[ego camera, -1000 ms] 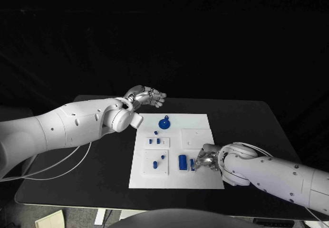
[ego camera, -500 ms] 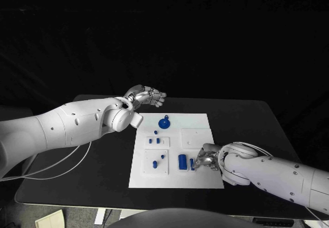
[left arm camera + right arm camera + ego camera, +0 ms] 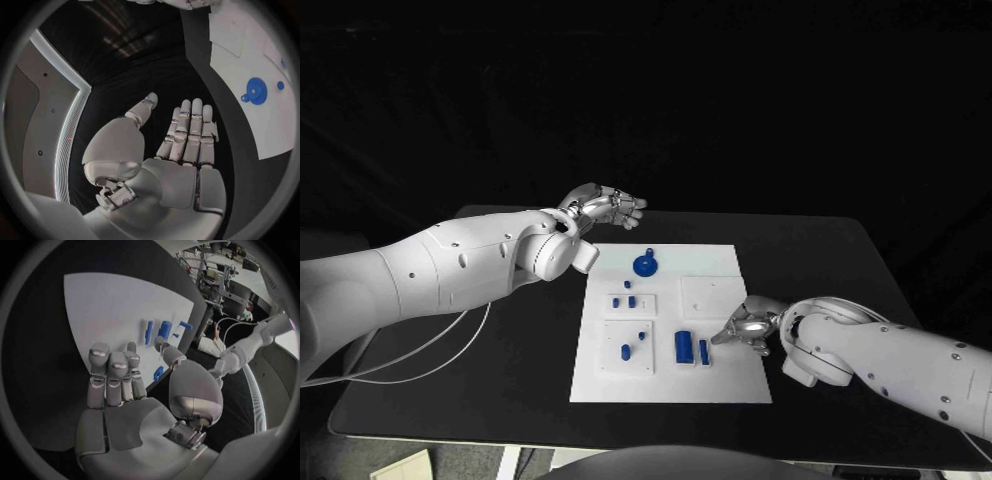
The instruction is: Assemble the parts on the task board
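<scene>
- Head view: the flat white plastic task board (image 3: 711, 262) lies in the middle of the black table (image 3: 834, 260). Small blue parts sit on it.
- A round blue part with a small tab (image 3: 646, 263) lies at the board's 12 o'clock end. A long blue block (image 3: 684, 346) and a thin blue bar (image 3: 704, 351) lie near its 5 o'clock corner. Little blue pegs (image 3: 630, 299) and a slanted blue piece (image 3: 629, 349) lie on its 9 o'clock side.
- The silver right hand (image 3: 749, 327) hovers at the board's 4 o'clock edge, just beside the thin bar. Its fingers (image 3: 112, 371) are curled and it holds nothing.
- The silver left hand (image 3: 606, 205) hangs off the board, past its 11 o'clock corner. Its fingers (image 3: 190, 131) are flat and apart, and it holds nothing too.
- What could go wrong: the thin bar and the long block lie very close together. If the right hand reaches for one, it may bump the other.
- The board looks light. A push from the side could slide it, and then the pegs may tip.
- The thin bar is small and could slip out of a pinch.
</scene>
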Controlling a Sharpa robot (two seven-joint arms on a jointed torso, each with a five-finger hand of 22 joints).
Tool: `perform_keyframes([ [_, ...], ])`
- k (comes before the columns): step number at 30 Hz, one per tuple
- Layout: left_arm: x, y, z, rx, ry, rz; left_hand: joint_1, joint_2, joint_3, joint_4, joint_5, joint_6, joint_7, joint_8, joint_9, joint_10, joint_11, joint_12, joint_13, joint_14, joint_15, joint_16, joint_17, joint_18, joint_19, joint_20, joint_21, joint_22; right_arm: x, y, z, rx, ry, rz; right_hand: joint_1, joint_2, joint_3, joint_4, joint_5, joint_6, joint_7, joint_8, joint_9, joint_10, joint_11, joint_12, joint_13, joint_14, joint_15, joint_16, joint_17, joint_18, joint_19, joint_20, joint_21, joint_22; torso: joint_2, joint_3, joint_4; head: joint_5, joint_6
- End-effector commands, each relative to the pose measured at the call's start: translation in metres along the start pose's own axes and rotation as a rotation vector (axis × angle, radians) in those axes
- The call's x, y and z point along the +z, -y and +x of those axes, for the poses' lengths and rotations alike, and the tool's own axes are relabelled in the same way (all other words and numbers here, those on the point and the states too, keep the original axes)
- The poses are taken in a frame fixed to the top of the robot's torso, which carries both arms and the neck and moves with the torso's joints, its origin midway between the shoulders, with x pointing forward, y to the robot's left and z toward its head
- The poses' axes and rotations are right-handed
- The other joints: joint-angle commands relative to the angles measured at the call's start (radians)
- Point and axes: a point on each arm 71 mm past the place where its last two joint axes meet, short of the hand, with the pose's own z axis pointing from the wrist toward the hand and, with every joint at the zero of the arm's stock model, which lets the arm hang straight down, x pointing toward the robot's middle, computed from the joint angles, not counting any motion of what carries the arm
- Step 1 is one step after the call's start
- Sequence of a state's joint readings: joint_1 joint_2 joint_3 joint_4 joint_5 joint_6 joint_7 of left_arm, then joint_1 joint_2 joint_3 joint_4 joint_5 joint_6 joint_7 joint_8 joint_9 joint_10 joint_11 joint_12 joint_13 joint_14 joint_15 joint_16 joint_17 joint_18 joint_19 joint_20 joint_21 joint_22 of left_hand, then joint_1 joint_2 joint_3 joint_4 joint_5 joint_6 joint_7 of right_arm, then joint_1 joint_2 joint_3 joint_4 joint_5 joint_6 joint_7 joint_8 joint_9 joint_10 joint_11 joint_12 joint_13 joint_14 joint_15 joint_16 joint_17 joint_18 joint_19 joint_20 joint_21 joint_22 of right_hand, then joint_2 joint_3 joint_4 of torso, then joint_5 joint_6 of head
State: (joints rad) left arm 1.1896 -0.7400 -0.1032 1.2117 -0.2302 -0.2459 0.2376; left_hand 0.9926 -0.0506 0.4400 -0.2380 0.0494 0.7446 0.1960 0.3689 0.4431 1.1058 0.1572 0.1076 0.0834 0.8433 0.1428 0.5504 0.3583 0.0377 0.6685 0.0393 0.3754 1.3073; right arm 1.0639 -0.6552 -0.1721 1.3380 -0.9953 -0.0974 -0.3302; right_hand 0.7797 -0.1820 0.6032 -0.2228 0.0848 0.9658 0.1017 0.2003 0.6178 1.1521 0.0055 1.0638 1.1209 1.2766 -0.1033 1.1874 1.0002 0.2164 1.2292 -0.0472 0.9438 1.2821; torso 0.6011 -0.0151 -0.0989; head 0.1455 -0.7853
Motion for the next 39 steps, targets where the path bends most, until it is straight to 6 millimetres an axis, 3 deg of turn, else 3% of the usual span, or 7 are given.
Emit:
perform_keyframes([
  [1, 0.002, 0.002, -0.001, -0.015, -0.003, 0.024, -0.007, -0.002, 0.000, 0.007, 0.004, -0.009, 0.002, 0.004, -0.001, -0.007, -0.003, 0.004, -0.001, 0.007, -0.001, -0.005, 0.001, 0.018, 0.008, 0.002, -0.007, 0.018, -0.001, -0.006, -0.022, 0.187, 0.016, -0.168, 0.000, -0.011, -0.004, 0.006, 0.011, -0.038, 0.023, -0.011, -0.004, -0.020, 0.005, -0.008, -0.004, -0.016, 0.005, -0.012, -0.004, 0.045, -0.018, 0.002, -0.014, -0.005, -0.004, -0.0019, -0.0031, -0.006, 0.025],
  [23, 0.028, 0.026, -0.052, -0.142, 0.114, 0.113, -0.003, 0.003, -0.001, -0.019, 0.002, 0.005, -0.027, 0.009, -0.011, -0.027, -0.022, -0.017, -0.014, -0.061, 0.004, -0.075, -0.008, 0.015, 0.004, 0.008, -0.042, 0.004, 0.013, 0.010, -0.169, 0.766, 0.389, -0.463, 0.176, 0.114, 0.034, -0.074, 0.064, -0.139, 0.073, -0.019, -0.009, -0.317, 0.155, -0.659, -0.641, -0.501, 0.253, -0.638, -0.414, -0.070, -0.622, 0.206, -0.564, -0.276, -0.071, -0.0066, -0.0267, -0.027, 0.184],
  [32, 0.036, 0.026, -0.049, -0.157, 0.117, 0.121, -0.025, -0.011, -0.021, -0.037, 0.001, 0.004, -0.072, 0.000, -0.017, -0.071, -0.037, -0.041, -0.015, -0.128, 0.019, -0.128, -0.026, -0.006, -0.052, 0.023, -0.097, -0.013, 0.013, 0.016, -0.172, 0.783, 0.405, -0.470, 0.163, 0.132, -0.065, -0.064, 0.081, -0.169, 0.063, -0.011, -0.054, -0.216, 0.146, -0.852, -0.899, -0.480, 0.251, -0.778, -0.555, -0.043, -0.631, 0.245, -0.646, -0.343, -0.079, -0.0030, -0.0191, -0.022, 0.207],
  [33, 0.036, 0.024, -0.051, -0.122, 0.138, 0.093, -0.993, 0.051, -0.440, 0.238, -0.049, -0.745, -0.196, -0.369, -0.443, -0.378, -0.157, -0.108, -0.083, -0.843, -0.143, -0.550, -0.358, -0.038, -0.668, -0.039, -0.375, -0.401, 0.015, 0.020, -0.171, 0.757, 0.419, -0.413, -0.780, 0.182, -0.603, 0.223, -0.085, -0.966, -0.102, -0.200, -0.618, -1.152, -0.006, -1.064, -1.121, -1.277, 0.103, -1.187, -1.000, -0.216, -1.229, 0.047, -0.944, -1.282, -0.077, -0.0030, -0.0222, -0.026, 0.201],
  [35, 0.035, 0.024, -0.050, -0.123, 0.139, 0.093, -0.993, 0.051, -0.440, 0.238, -0.049, -0.745, -0.196, -0.369, -0.443, -0.403, -0.157, -0.108, -0.083, -0.843, -0.143, -0.550, -0.358, -0.038, -0.668, -0.039, -0.375, -0.430, 0.015, 0.020, -0.170, 0.758, 0.420, -0.415, -0.780, 0.182, -0.603, 0.223, -0.085, -0.966, -0.102, -0.200, -0.618, -1.152, -0.006, -1.064, -1.121, -1.277, 0.103, -1.187, -1.000, -0.216, -1.229, 0.047, -0.944, -1.282, -0.077, -0.0027, -0.0203, -0.027, 0.200],
  [36, 0.035, 0.023, -0.049, -0.123, 0.140, 0.094, -0.993, 0.051, -0.440, 0.238, -0.049, -0.745, -0.196, -0.369, -0.443, -1.106, -0.157, -0.108, -0.083, -0.843, -0.143, -0.550, -0.358, -0.038, -0.668, -0.039, -0.375, -0.461, 0.014, 0.019, -0.170, 0.759, 0.422, -0.417, -0.780, 0.182, -0.603, 0.223, -0.085, -0.966, -0.102, -0.200, -0.618, -1.152, -0.006, -1.064, -1.121, -1.277, 0.103, -1.187, -1.000, -0.216, -1.229, 0.047, -0.944, -1.282, -0.077, -0.0023, -0.0178, -0.030, 0.200],
  [39, 0.033, 0.021, -0.042, -0.129, 0.147, 0.098, -0.993, 0.051, -0.440, 0.238, -0.049, -0.745, -0.196, -0.369, -0.443, -1.106, -0.157, -0.108, -0.083, -0.843, -0.143, -0.550, -0.358, -0.038, -0.668, -0.039, -0.375, -0.570, 0.012, 0.016, -0.168, 0.768, 0.436, -0.429, -0.780, 0.182, -0.603, 0.223, -0.085, -0.966, -0.102, -0.200, -0.618, -1.152, -0.006, -1.064, -1.121, -1.277, 0.103, -1.187, -1.000, -0.216, -1.229, 0.047, -0.944, -1.282, -0.074, 0.0001, -0.0013, -0.046, 0.198],
])
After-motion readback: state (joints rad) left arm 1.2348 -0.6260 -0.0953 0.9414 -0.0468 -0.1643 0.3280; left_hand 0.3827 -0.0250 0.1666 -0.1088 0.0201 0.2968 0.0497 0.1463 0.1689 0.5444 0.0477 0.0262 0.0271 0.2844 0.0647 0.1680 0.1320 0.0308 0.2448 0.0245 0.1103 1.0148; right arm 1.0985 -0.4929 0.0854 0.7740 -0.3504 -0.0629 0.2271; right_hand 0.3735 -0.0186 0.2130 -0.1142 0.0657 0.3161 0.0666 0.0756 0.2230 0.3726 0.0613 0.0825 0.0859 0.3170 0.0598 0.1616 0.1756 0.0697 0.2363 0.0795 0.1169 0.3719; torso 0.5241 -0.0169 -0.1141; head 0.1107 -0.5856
